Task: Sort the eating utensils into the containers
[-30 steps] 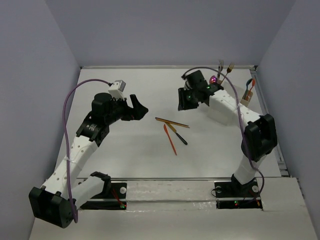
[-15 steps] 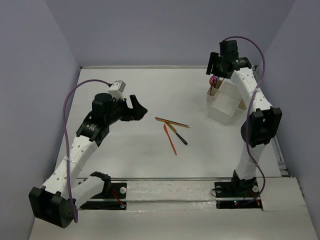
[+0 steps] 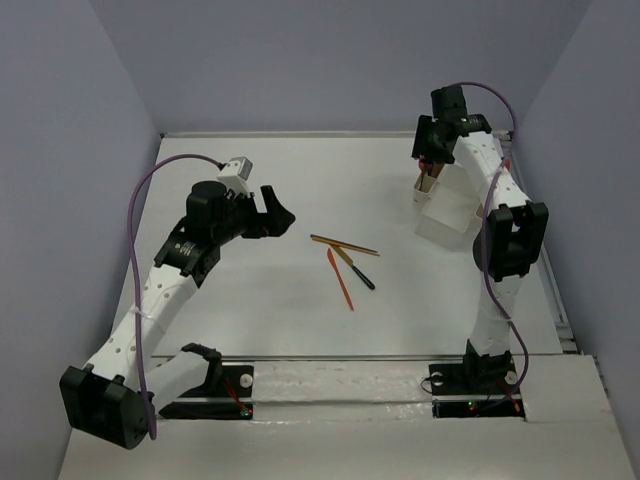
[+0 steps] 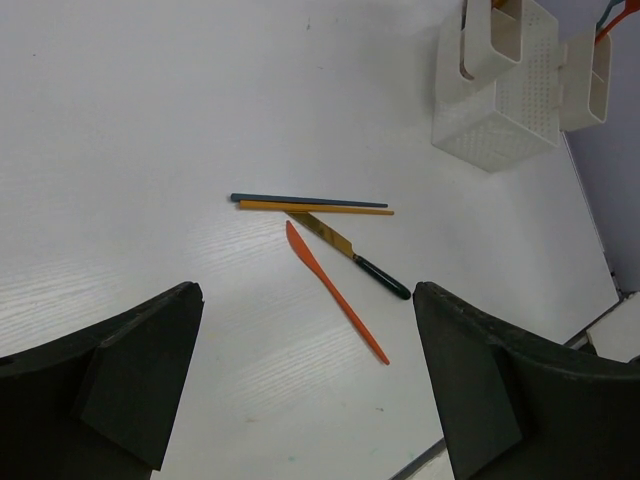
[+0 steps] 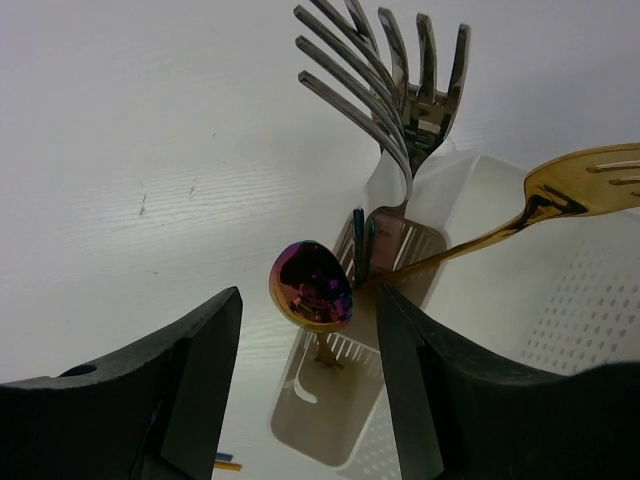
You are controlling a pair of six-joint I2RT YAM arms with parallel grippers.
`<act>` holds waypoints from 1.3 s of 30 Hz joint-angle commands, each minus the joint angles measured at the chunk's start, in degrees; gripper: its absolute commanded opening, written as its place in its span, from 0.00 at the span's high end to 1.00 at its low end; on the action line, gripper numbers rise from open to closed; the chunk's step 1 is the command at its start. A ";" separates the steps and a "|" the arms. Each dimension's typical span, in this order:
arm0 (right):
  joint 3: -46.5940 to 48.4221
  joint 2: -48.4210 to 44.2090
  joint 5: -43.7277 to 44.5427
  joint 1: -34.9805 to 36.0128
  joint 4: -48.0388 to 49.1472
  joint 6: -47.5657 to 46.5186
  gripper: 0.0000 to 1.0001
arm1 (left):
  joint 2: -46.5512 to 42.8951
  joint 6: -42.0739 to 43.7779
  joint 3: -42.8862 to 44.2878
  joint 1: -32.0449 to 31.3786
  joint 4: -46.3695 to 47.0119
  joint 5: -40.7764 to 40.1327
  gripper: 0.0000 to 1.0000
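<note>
Jaws wide apart on both arms, nothing held; the spoon sits in its cup.
The rainbow spoon point(image 5: 311, 286) stands bowl-up in the tan cup point(image 5: 330, 400) on the end of the white bin point(image 5: 590, 310), with shiny forks point(image 5: 400, 90) just behind it and a gold fork point(image 5: 590, 185) leaning over the bin. The right gripper point(image 3: 432, 145) has swung up from beside the bin to hang right over that cup, so I think it is about to grip the spoon. Well away from the bin, four pieces wait on the table point(image 4: 150, 120): an orange-red knife point(image 4: 335, 290), a black-handled gold knife point(image 4: 345, 250), a dark blue stick point(image 4: 300, 199) and a gold stick point(image 4: 320, 209). The left gripper point(image 3: 276, 214) has hardly moved, past them from the bin.
</note>
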 commanded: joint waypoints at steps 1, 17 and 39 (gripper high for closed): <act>0.01 -1.31 0.53 -0.03 1.18 -0.72 0.41 | 0.16 0.98 2.65 -0.16 1.88 -0.14 0.01; 3.43 2.38 1.50 -0.03 0.92 -3.44 0.44 | 0.17 1.07 3.00 -0.16 1.44 0.13 0.01; -0.26 -1.75 0.53 -0.03 6.19 -4.94 0.63 | -0.19 0.10 2.12 -0.16 2.49 0.92 0.01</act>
